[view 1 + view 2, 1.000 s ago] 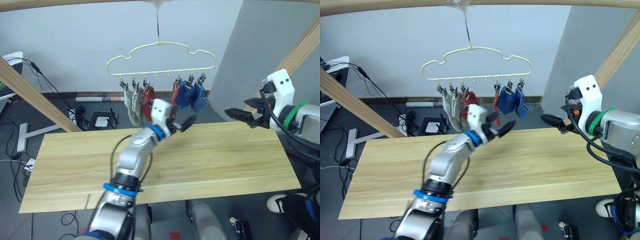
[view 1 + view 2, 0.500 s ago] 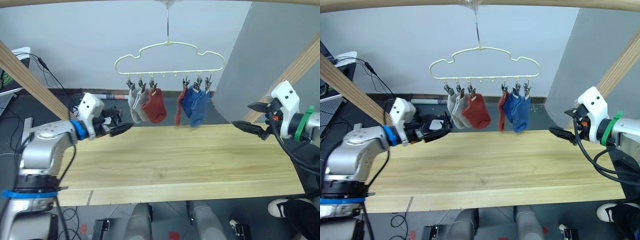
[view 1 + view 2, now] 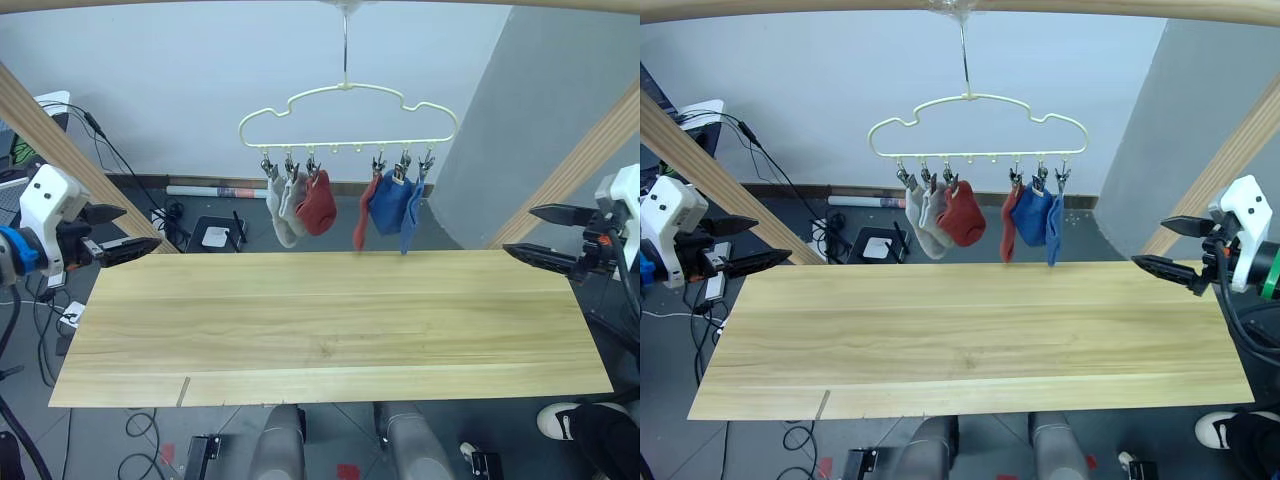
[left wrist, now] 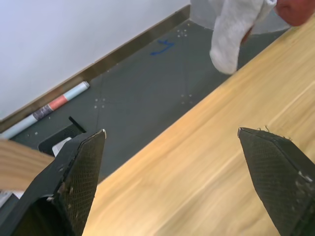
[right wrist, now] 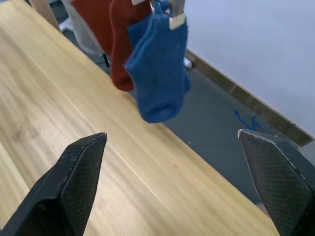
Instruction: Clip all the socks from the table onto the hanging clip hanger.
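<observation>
- Left eye view: clip hanger (image 3: 348,118) hung by its hook from the beam overhead, above the far edge of the counter (image 3: 330,325); long axis level, running left to right across the view.
- Pale yellow wire, cloud-shaped outline, row of small metal clips along the lower bar.
- Six socks (image 3: 345,203) clipped on, all dangling with toes downward, in two clusters with a gap at the bar's middle.
- Left cluster: two light grey socks (image 3: 284,208) side by side, then a red sock (image 3: 318,203) bunched against them.
- Right cluster: a red sock (image 3: 366,212) seen edge-on, then two blue socks (image 3: 397,204), the outer one hanging long and narrow.
- Counter of light yellowish planks, long axis left to right, grain running the same way.
- Left gripper (image 3: 112,232) off the counter's left end, jaws spread wide, holding nothing, fingers pointing right toward the counter.
- Right gripper (image 3: 548,234) off the counter's right end, jaws wide apart and empty, fingers pointing left.
- Right wrist view: blue sock (image 5: 158,74) pinched at its cuff by a clip, red fabric just behind it, counter planks below.
- Left wrist view: toe of a grey sock (image 4: 235,30) hanging above the counter's far edge, dark floor (image 4: 147,88) beyond.
</observation>
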Tool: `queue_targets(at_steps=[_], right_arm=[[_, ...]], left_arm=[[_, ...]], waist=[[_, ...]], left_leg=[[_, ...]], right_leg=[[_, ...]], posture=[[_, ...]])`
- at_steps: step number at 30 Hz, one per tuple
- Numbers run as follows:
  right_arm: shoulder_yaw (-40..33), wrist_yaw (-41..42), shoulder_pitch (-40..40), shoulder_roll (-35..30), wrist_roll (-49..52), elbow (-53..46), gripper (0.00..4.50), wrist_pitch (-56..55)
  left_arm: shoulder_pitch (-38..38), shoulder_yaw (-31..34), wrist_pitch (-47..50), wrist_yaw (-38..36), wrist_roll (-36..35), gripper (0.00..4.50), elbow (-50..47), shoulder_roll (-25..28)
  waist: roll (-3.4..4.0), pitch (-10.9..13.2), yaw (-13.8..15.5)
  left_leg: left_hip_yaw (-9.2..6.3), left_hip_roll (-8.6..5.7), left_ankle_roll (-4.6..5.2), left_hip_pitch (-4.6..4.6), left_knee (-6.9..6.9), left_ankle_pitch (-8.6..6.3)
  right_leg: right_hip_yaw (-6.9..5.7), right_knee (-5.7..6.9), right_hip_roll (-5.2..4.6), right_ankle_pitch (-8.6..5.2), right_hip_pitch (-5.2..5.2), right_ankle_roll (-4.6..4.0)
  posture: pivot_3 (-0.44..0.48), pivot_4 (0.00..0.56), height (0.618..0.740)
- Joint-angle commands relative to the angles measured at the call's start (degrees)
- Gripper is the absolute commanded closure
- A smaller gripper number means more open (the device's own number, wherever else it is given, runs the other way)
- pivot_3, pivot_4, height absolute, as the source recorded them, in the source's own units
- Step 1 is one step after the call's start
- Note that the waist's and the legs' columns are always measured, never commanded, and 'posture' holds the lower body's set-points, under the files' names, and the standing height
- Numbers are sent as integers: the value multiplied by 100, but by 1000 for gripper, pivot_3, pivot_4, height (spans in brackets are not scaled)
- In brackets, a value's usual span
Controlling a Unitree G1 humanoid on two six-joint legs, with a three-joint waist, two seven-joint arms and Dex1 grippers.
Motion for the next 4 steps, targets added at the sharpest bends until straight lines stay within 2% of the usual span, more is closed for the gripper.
queue_targets(at_steps=[1, 4], right_arm=[[-51, 95, -142, -15, -63, -20, 0, -145], [-23, 111, -172, 26, -146, 38, 0, -217]], left_arm=[[-81, 128, -53, -24, -61, 11, -97, -3], [-227, 75, 41, -16, -75, 11, -53, -54]], waist=[[0, -2, 18], [-1, -2, 24]], left_leg=[[0, 0, 0, 0, 0, 0], [0, 0, 0, 1, 2, 0]], right_leg=[[0, 3, 0, 0, 0, 0], [0, 6, 0, 2, 0, -1]], posture=[[85, 229, 740], [85, 229, 740]])
